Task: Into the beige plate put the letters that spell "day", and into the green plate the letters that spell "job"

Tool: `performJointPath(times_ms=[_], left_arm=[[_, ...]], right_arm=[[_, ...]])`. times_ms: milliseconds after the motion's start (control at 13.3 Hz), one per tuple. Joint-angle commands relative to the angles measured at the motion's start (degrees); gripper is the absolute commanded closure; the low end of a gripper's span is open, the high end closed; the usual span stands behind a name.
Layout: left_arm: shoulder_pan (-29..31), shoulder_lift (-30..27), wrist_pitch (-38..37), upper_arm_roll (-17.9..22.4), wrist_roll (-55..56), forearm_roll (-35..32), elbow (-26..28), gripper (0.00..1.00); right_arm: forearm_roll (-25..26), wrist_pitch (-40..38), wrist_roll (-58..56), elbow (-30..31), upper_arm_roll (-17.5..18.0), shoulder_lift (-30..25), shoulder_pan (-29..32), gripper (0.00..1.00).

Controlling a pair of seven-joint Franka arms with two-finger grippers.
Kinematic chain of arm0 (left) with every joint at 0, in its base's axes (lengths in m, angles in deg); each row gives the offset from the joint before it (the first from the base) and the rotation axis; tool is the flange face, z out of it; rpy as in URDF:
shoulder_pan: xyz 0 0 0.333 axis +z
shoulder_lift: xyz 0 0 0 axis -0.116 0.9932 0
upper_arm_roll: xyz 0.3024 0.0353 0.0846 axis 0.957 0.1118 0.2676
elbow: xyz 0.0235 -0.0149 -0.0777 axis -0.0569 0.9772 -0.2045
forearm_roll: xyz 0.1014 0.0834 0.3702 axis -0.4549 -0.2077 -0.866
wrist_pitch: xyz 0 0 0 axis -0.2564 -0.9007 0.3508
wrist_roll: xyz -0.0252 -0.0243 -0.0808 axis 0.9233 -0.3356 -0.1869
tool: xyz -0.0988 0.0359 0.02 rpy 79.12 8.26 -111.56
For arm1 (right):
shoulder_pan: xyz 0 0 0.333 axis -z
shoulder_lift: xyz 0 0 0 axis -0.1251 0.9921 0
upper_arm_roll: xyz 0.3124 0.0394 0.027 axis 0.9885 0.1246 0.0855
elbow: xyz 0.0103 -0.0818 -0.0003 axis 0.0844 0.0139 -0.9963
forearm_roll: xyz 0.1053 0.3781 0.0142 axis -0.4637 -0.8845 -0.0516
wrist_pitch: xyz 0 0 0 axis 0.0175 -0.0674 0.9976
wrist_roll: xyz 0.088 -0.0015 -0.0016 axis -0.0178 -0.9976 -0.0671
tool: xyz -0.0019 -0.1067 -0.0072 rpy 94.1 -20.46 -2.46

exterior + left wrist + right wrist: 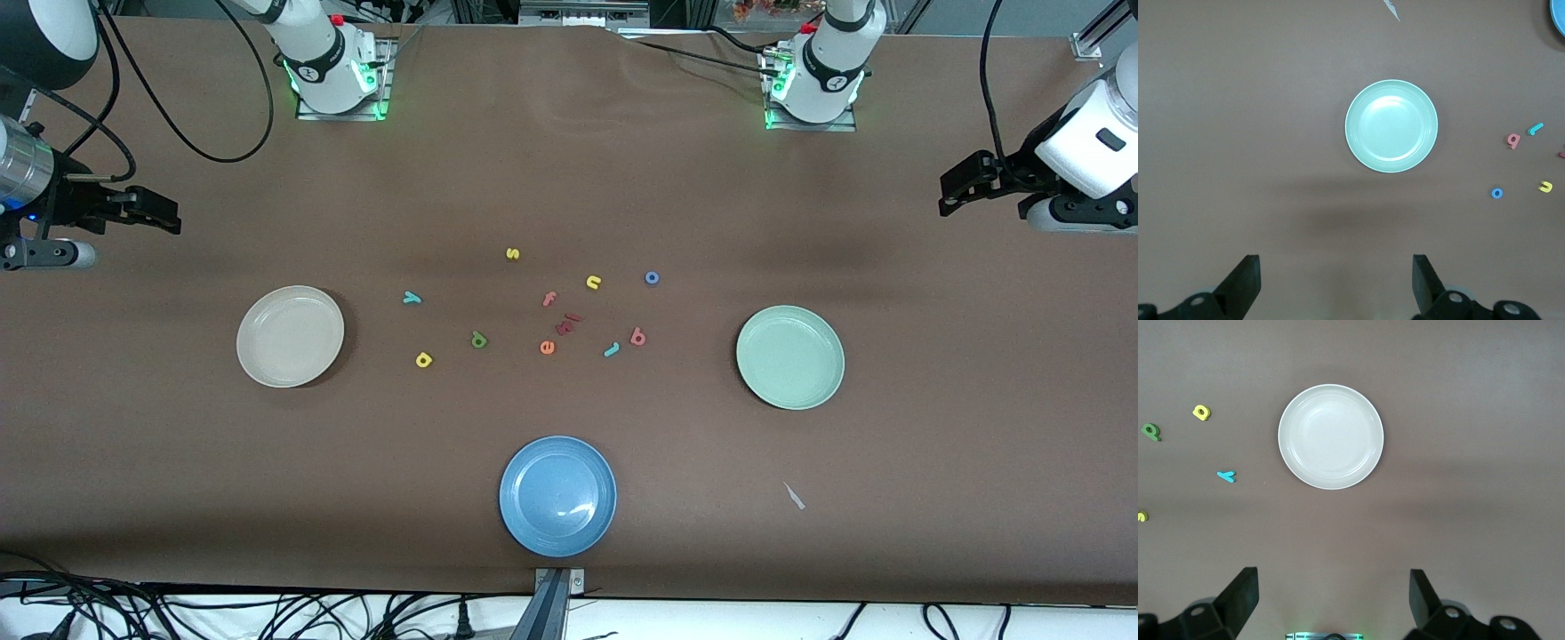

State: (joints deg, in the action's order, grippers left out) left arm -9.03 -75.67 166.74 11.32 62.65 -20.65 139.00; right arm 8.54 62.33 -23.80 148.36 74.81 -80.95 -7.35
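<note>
Letters are scattered mid-tabletop (569, 178) between the two target plates; nothing is sorted yet. The beige plate (290, 336) sits toward the right arm's end, empty; the green plate (789, 356) toward the left arm's end, also empty.

"Day" set: teal "y" (412, 298), dark green "d" (479, 339) and yellow "a" (424, 359), all lying on the beige plate's side of the cluster. "Job" set: teal "j" (612, 349) and pink "b" (637, 337) just beside each other, blue "o" (652, 278) apart from them and farther from the front camera.

Right end effector (164, 213) is held up over bare tabletop at its own end, fingers spread wide, nothing gripped. Left end effector (956, 191) is likewise raised at its end, fully spread and empty.

Judgement: first pick is best taken from an isolated letter, "y" or "a" for the right arm, "o" for the left. Fingers are to be brought straight down astride the thin foam and closed low against the tabletop. Decoys are to be avoided: orange "e" (547, 347), pink "f" (549, 299), yellow "n" (594, 282) and "s" (512, 253). The blue plate (557, 495) is not used.
</note>
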Motion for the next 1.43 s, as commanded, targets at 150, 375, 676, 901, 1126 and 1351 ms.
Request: performJointPath(times_ms=[150,375,676,901,1126,1351], left_arm=[[-0.36,0.49,-1.30,-0.03,-0.32,0.26,-1.60,0.00],[-0.18,0.58,-1.56,-0.03,-0.40,0.26,-1.78,0.00],[-0.44,0.58,-1.65,-0.03,-0.40,0.34,-1.78,0.00],[-0.45,0.58,-1.65,-0.03,-0.40,0.34,-1.60,0.00],[-0.71,1.54,-1.38,-0.03,-0.40,0.26,-2.30,0.00],[-0.36,1.63,-1.65,0.06,-0.49,0.26,-1.96,0.00]], right_arm=[[-0.54,-0.96,-0.59,-1.39,-0.12,0.60,-0.32,0.00],[-0.54,-0.96,-0.50,-1.39,-0.11,0.60,-0.58,0.00],[-0.45,-0.96,-0.50,-1.39,-0.03,0.51,-0.76,0.00],[-0.45,-0.96,-0.32,-1.39,0.41,0.51,-1.11,0.00],[-0.45,-0.96,-0.23,-1.39,0.41,0.51,-1.11,0.00],[-0.45,-0.96,-0.23,-1.39,0.41,0.51,-1.11,0.00]])
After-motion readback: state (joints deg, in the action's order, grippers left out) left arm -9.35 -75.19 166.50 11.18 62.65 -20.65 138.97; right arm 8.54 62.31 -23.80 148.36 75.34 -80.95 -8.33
